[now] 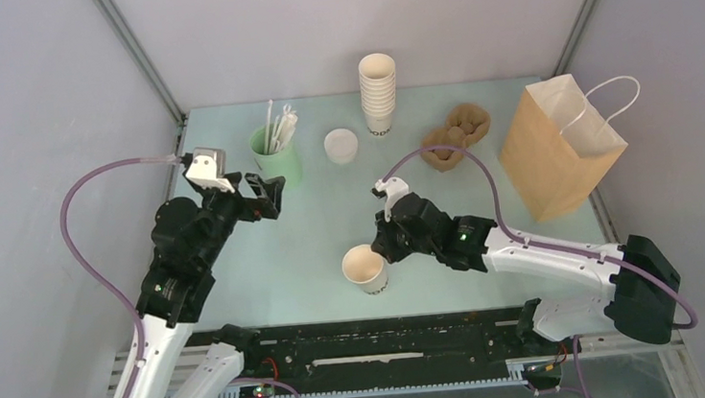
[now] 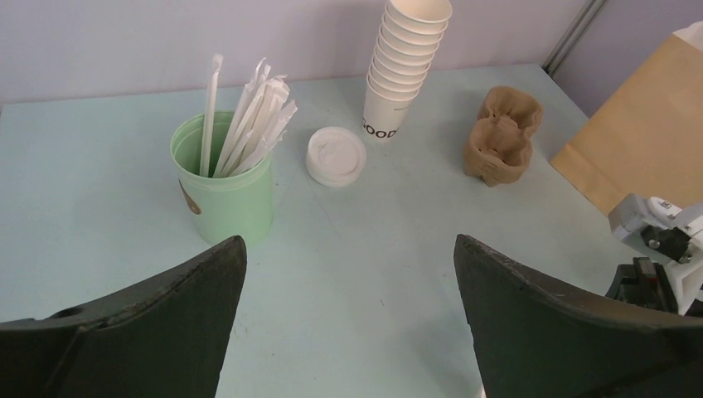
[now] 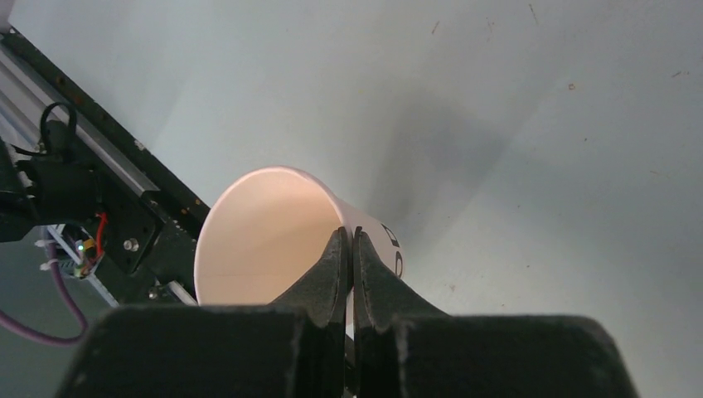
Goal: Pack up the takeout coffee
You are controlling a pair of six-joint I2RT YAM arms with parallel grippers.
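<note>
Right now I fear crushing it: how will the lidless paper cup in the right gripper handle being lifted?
Probably light: the paper cup looks empty inside. Its thin wall, pinched at the rim by the shut right gripper, may flex out of round with the lid lying apart. Held by one side only, it might pivot.

The right gripper (image 1: 380, 250) is clamped on the rim of an open cup (image 1: 363, 269), which sits just left of it, mouth up. Straight beyond this gripper lies a lid (image 1: 341, 146), with a cup stack (image 1: 379, 96) further off. A carrier (image 1: 457, 134) sits beyond it to the right, and a bag (image 1: 561, 147) stands farther right. The left gripper (image 1: 269, 195) hangs with fingers spread, just short of a green cup (image 1: 283, 166) of straws (image 1: 277, 129).
</note>
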